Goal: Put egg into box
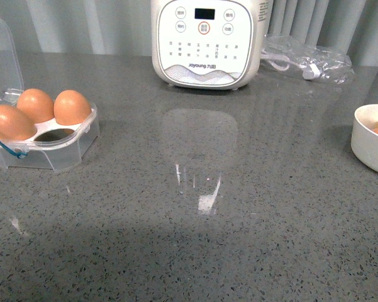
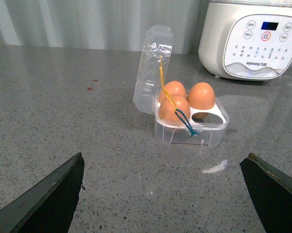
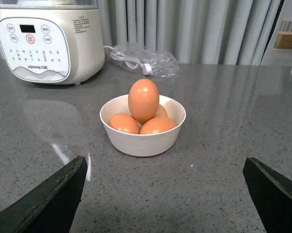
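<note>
1. Taking the egg as our target: it stands upright on top of the pile in the white bowl, at the table's right side, resting on the other eggs beneath it. We judge it unstable. An off-centre touch could tip it off the pile or over the rim.
2. A hard squeeze could crack the shell, and a light one could let the smooth shell slip. The bowl may also slide on the table if a finger catches its rim.
3. The right end effector is spread wide with nothing held, facing the bowl but well short of it. The left end effector is likewise spread wide and empty, facing the box.
4. The box sits at the far left, well apart from the bowl, so the carry across is long and a drop would land on hard stone.
5. Only one empty cell is left, just beside three seated eggs, so a misaimed placement could knock a neighbour. The cord hangs from the lid over the front egg, close to the cell, and could snag a finger. The lid stands open and upright, and a bump could close it.
6. Looks: the egg is orange-brown and matte with a soft highlight and no cracks visible. It is distinguishable from the other eggs.
</note>
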You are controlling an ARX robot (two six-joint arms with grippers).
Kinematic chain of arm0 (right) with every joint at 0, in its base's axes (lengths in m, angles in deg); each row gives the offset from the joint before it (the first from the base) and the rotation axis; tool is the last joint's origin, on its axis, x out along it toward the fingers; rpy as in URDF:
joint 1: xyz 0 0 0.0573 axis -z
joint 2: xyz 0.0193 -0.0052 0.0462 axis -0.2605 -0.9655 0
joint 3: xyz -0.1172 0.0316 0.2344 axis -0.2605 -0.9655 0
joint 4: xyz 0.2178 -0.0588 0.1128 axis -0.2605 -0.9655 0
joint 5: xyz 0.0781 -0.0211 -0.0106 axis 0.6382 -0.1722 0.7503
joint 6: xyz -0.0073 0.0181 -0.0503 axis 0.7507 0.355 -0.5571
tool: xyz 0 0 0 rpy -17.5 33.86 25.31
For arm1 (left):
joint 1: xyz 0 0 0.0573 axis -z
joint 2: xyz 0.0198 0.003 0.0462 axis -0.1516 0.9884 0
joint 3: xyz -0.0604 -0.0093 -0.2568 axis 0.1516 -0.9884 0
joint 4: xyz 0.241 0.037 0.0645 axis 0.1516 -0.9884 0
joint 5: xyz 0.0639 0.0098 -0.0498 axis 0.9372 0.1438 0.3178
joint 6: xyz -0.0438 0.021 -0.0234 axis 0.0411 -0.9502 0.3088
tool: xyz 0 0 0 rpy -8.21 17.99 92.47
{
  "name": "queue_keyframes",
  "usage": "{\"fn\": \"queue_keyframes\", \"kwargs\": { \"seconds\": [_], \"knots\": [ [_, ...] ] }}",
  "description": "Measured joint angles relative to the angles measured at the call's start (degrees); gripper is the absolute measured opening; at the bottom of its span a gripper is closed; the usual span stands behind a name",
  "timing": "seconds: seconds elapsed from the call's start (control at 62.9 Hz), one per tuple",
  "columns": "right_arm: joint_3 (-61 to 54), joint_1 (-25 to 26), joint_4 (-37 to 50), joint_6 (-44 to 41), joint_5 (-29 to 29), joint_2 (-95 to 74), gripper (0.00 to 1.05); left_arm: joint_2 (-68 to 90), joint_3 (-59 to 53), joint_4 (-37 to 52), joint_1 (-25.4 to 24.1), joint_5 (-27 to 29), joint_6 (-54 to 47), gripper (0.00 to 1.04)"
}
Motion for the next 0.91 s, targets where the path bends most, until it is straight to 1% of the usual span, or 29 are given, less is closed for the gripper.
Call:
{"fn": "queue_keyframes", "kwargs": {
  "seconds": [0.08,0.111,0.143,0.191,0.254,0.366,0.477,0.557,0.684,0.779,0.906],
  "knots": [
    [0.0,0.0,0.0,0.0,0.0,0.0,0.98,0.0,0.0,0.0,0.0,0.0,0.0,0.98],
    [0.02,-0.46,-0.11,0.22,-1.38,-0.15,0.98,0.0,0.0,0.0,0.0,0.0,0.0,0.98],
    [0.07,-1.55,0.46,0.66,-5.07,-0.96,0.98,0.0,0.0,0.0,0.0,0.0,0.0,0.98],
    [0.31,-2.25,2.73,0.96,-6.99,-3.04,0.98,0.0,0.0,0.0,0.0,0.04,0.0,0.98],
    [1.2,-2.21,6.73,1.03,-6.25,-6.49,0.98,0.0,0.0,0.0,0.0,-0.02,0.0,0.98],
    [3.91,-0.7,16.87,0.57,-3.06,-14.99,0.98,0.0,0.0,0.0,0.0,0.0,0.0,0.98],
    [8.31,3.15,28.76,0.48,1.73,-27.65,0.98,0.0,0.0,0.0,0.0,0.0,0.0,0.98],
    [12.61,6.36,34.03,0.94,4.26,-37.0,0.98,0.0,0.0,0.0,0.0,0.0,0.0,0.98],
    [20.85,9.27,34.53,1.99,6.19,-50.49,0.98,0.0,0.0,0.0,0.0,0.0,0.0,0.98],
    [27.65,9.86,31.34,3.43,6.91,-59.54,0.98,0.0,0.0,0.0,0.0,0.0,0.0,0.98],
    [34.42,9.53,26.58,4.52,7.19,-66.73,0.98,0.0,0.0,0.0,0.0,0.0,0.0,0.98]
  ]
}}
